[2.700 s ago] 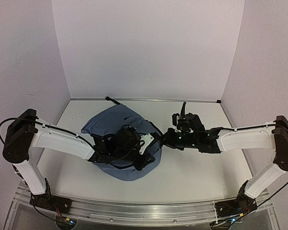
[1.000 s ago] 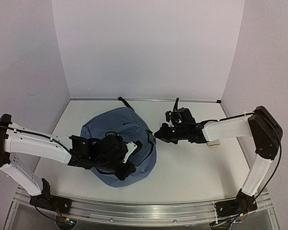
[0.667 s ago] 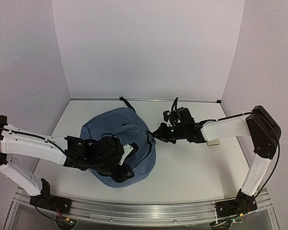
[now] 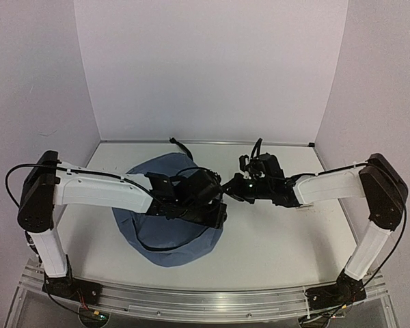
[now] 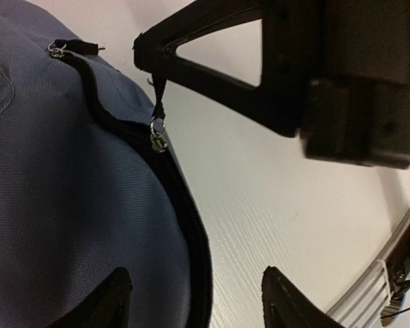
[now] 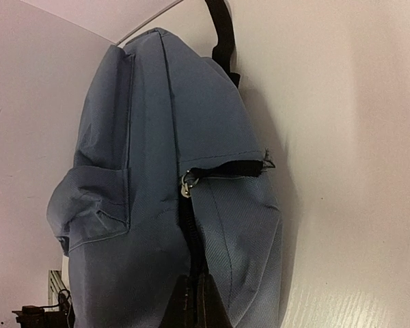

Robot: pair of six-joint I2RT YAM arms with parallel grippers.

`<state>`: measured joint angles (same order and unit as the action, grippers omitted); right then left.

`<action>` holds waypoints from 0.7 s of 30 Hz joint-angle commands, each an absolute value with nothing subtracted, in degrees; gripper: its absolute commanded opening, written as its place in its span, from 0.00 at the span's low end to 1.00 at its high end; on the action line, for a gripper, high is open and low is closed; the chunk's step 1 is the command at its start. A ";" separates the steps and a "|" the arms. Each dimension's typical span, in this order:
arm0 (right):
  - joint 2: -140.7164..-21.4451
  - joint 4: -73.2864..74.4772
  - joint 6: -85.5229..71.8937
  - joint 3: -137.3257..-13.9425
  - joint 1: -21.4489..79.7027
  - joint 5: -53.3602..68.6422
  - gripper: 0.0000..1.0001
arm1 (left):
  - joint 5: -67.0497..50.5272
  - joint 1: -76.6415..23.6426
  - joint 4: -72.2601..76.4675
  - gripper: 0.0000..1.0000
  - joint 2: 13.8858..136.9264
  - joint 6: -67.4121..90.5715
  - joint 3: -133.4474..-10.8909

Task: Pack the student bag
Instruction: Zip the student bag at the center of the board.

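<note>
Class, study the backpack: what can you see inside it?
Nothing inside shows. The backpack lies on the table, its blue fabric and zip covering whatever it holds.

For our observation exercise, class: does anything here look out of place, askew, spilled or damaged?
Nothing is spilled or damaged. The student bag lies slumped flat on the table, one black strap trailing loose toward the back wall. The right pincer pinches its zipper pull.
</note>
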<state>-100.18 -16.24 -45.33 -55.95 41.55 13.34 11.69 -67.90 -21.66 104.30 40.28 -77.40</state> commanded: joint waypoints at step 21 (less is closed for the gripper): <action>-99.61 -19.54 -46.05 -57.43 41.55 11.08 0.00 | 16.80 -69.95 -25.29 0.00 105.29 34.54 -76.55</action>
<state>-100.14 -16.24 -45.65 -55.94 41.58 13.34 19.91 -69.38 -25.67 110.53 37.66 -82.15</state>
